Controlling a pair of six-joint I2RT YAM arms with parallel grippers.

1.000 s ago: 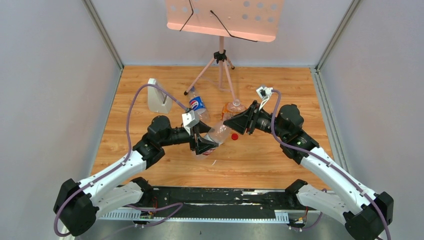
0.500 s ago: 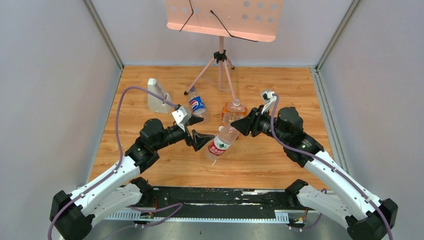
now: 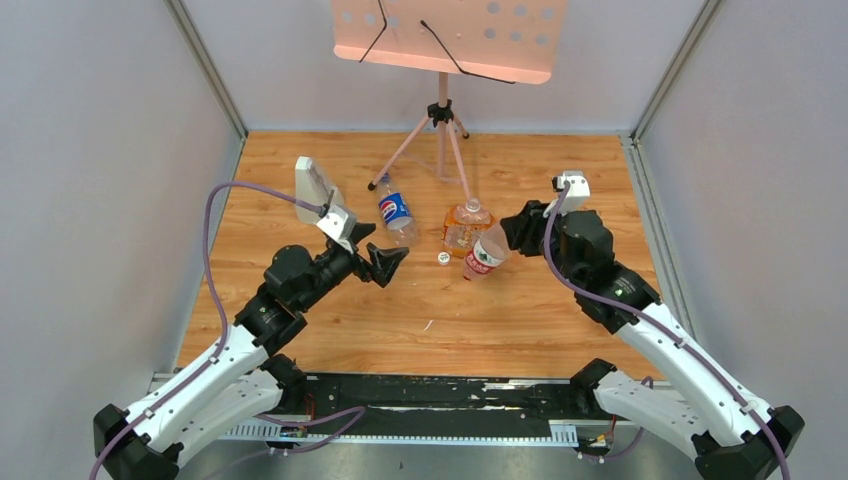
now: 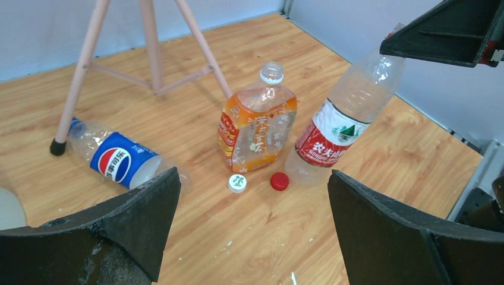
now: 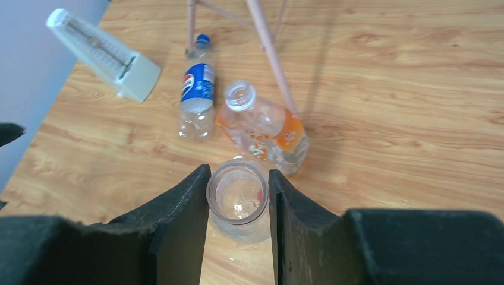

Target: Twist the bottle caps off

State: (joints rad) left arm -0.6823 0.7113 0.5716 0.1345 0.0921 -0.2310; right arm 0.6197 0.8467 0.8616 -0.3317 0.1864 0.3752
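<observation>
Near the middle of the counter, a bit toward the far edge, my right claw [image 5: 238, 178] is clamped on the red-white-green label bottle [image 4: 334, 132]. Fingers [image 5: 181, 208] sit either side of its neck, just under the open mouth. Bottle is tilted, top leaning toward the far right corner, base low at the wood; cannot tell if it bears on it.

Red cap [image 4: 279, 181] lies on the wood just beside that base. White cap [image 4: 237, 183] lies just beside the red one, at the foot of the orange-labelled bottle [image 4: 257, 127]. Orange one stands roughly upright, mouth open, very close to the held bottle; cannot tell if they touch.

Pepsi bottle [image 3: 395, 212] lies on its side left of the orange one, blue cap [image 5: 202, 40] on. Its neck points to the far edge, near a foot of the pink tripod stand [image 3: 441, 130].

My left claw [image 3: 392, 262] is released, jaws spread wide and empty. It hovers over the wood left of centre, facing the bottles.

Pale grey block [image 3: 313, 190] stands toward the far left corner, apart from the bottles.
</observation>
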